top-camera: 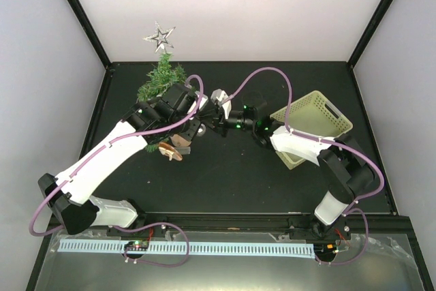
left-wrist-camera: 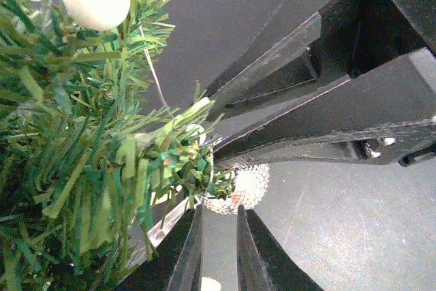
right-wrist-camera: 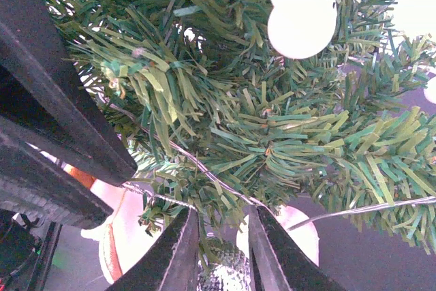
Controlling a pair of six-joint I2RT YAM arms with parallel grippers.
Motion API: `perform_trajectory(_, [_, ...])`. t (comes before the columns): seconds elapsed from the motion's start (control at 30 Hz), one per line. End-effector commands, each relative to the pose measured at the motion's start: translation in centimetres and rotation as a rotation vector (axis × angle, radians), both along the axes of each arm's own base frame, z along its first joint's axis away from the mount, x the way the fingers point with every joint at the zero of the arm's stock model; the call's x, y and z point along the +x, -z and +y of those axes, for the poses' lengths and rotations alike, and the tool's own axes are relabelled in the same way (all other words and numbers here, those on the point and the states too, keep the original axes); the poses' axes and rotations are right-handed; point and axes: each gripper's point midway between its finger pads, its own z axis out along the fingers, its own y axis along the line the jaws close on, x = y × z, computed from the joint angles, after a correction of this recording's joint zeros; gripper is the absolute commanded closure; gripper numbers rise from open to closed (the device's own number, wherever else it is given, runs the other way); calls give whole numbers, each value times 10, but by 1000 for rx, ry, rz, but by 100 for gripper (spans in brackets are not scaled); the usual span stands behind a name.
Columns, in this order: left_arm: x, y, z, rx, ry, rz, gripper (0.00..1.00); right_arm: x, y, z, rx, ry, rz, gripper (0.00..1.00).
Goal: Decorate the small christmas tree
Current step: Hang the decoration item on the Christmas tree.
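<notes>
Small christmas tree (top-camera: 162,81) toward the far left corner of the table (top-camera: 225,182), silver star (top-camera: 159,36) on top.
The left end effector (left-wrist-camera: 219,215) and right end effector (right-wrist-camera: 219,215) meet at its branches, each showing a narrow gap (gripping or not, I cannot tell). A glittery ball (left-wrist-camera: 240,189) lies just past the left one's tips.

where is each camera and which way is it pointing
Top external: above and behind the arms, looking down on table, small christmas tree and basket; both arms show.
Left wrist: on the left arm, facing the tree's needles past its own fingers.
Right wrist: on the right arm, facing the branches past its own fingers.
Both wrist views share the tree and a glittery ball.
</notes>
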Motion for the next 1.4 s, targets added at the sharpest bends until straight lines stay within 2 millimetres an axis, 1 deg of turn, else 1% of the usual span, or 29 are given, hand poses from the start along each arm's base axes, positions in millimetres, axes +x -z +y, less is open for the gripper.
perform_trajectory(0.0, [-3, -24, -11, -79, 41, -32, 84, -5, -9, -5, 10, -4, -15, 76])
perform_trajectory(0.07, [-7, -36, -11, -114, 48, -61, 84, -6, -9, -7, 8, -4, -11, 74])
perform_trajectory(0.17, [-6, -46, -11, -142, 53, -95, 84, -9, -14, -9, 13, -5, -15, 70])
perform_trajectory(0.3, [-6, -60, -13, -191, 63, -148, 83, -10, -13, -11, 3, 1, -10, 62])
perform_trajectory(0.43, [-10, -74, -18, -264, 97, -202, 81, -13, -13, -13, -1, -6, -8, 61])
perform_trajectory(0.53, [-14, -85, -19, -302, 118, -235, 77, -16, -15, -14, 3, -12, -3, 61])
perform_trajectory(0.67, [-21, -109, -18, -355, 147, -299, 67, -21, -23, -22, 10, -2, 7, 60])
perform_trajectory(0.73, [-24, -123, -14, -384, 147, -342, 64, -25, -29, -29, 11, 6, 14, 56])
perform_trajectory(0.77, [-26, -129, -12, -397, 147, -363, 60, -28, -31, -33, 6, 12, 19, 53])
perform_trajectory(0.83, [-31, -143, -5, -428, 143, -411, 50, -34, -37, -42, -20, 27, 24, 49])
perform_trajectory(0.9, [-38, -155, 2, -456, 143, -457, 41, -36, -44, -55, -60, 90, 40, 47])
perform_trajectory(0.97, [-47, -161, 10, -477, 144, -489, 31, -29, -46, -73, -113, 204, 79, 43])
perform_trajectory(1.0, [-51, -162, 14, -487, 141, -503, 14, -28, -48, -82, -136, 256, 97, 39])
perform_trajectory(1.03, [-55, -162, 19, -496, 138, -517, 3, -26, -47, -92, -157, 313, 127, 35])
perform_trajectory(1.07, [-60, -161, 24, -504, 135, -527, 2, -25, -50, -102, -172, 369, 142, 31])
perform_trajectory(1.1, [-64, -159, 29, -513, 130, -539, 1, -24, -53, -113, -187, 424, 153, 29])
perform_trajectory(1.2, [-80, -151, 41, -559, 128, -569, 1, -17, -58, -145, -253, 592, 165, 29])
perform_trajectory(1.23, [-83, -138, 41, -567, 134, -564, 1, -14, -60, -156, -274, 648, 163, 28])
perform_trajectory(1.3, [-90, -125, 44, -594, 146, -579, 1, -9, -56, -181, -353, 772, 180, 28])
perform_trajectory(1.37, [-93, -113, 53, -610, 112, -592, 1, 1, -51, -205, -413, 884, 191, 28])
